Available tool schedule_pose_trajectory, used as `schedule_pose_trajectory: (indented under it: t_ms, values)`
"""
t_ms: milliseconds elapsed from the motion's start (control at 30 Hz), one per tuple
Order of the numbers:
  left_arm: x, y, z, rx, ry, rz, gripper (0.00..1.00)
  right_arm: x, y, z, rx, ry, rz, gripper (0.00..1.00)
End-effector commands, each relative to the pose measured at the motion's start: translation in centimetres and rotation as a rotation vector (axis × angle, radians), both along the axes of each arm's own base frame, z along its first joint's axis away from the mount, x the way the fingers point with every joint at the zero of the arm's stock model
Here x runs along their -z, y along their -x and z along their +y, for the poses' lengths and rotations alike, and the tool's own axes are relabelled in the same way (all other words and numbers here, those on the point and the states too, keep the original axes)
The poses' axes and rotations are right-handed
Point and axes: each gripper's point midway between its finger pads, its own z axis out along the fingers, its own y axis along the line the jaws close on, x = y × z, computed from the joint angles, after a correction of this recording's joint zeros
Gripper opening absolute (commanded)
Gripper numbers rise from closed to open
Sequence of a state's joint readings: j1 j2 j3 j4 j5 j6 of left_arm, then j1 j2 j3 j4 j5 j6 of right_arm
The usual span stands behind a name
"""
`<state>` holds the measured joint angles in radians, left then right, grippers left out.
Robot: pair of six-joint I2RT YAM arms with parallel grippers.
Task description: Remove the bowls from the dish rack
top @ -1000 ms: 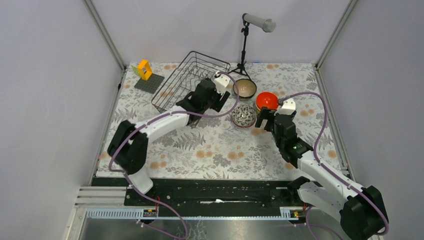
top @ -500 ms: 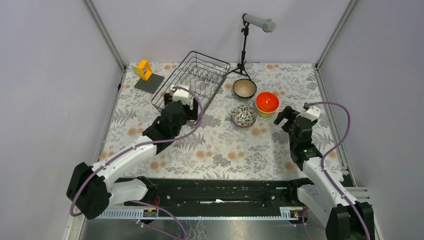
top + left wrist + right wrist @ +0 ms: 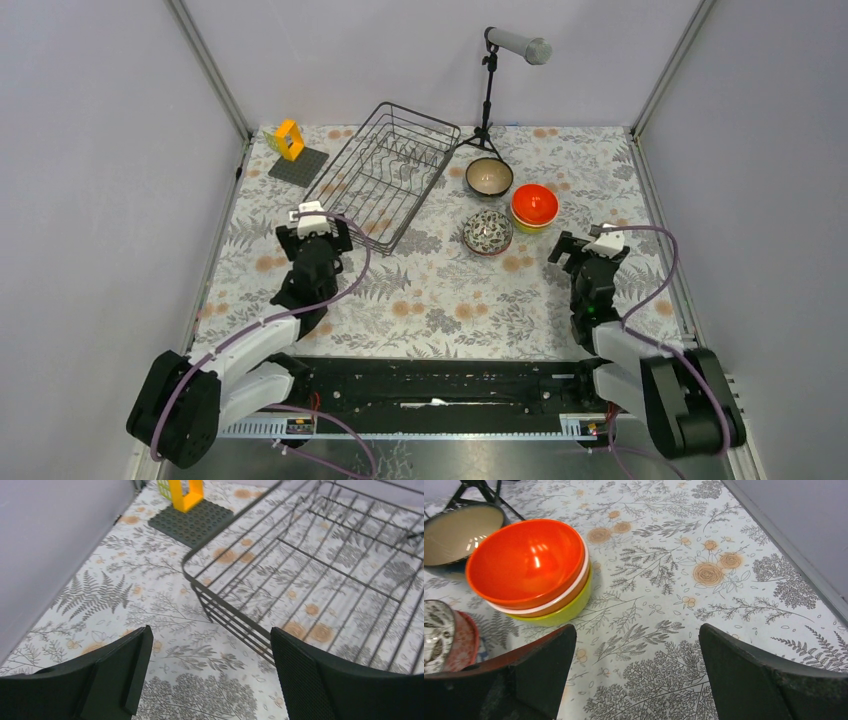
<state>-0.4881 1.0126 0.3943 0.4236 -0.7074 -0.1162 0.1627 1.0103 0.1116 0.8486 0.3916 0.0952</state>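
The rectangular dark metal wire dish rack with upright inner tines lies slantwise at the far left of the floral-printed worktop. Its near corner is just beyond the left claw, a little to the claw's right. That claw is released, its two dark fingers spread wide over bare cloth, apart from the wire. Beyond the rack's left side, a yellow-orange block piece stands on a flat dark square plate. The bowls in view all stand on the worktop to the right of the rack, in a loose cluster. A teal bowl with a beige inside sits farthest, beside the feet of a black tripod stand. To its right and nearer is a stack topped by a glossy orange bowl, with a yellow-green bowl at the bottom (a pale rim and a second orange band show between them). Left of the stack, a green-grey-and-white patterned bowl rests nested in a reddish-pink bowl. The right claw is also released, its fingers wide apart and gripping nothing. It sits nearer than the stack and slightly to its right, facing it but well clear of every bowl.
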Motion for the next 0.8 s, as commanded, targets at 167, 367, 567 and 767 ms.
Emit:
schedule_pose_trajectory:
  t_ms: [167,367,567,767]
  values:
    - [-2.2,0.3,3.1,-0.087,0.040,-0.209,0.94,0.3,-2.4,-1.3,0.058,0.114,-0.138,1.00]
    - [-1.0,0.4,3.5,-0.102,0.013,-0.182,0.94,2.1,-3.7,0.2,-0.039,0.154,-0.043,1.00]
    - [0.1,-0.1,3.3,-0.053,-0.003,-0.166,0.94,1.8,-3.8,0.2,-0.036,0.153,-0.059,1.00]
    - [1.3,-0.7,3.6,-0.001,-0.079,-0.151,0.95,1.8,-3.8,0.2,-0.036,0.152,-0.060,1.00]
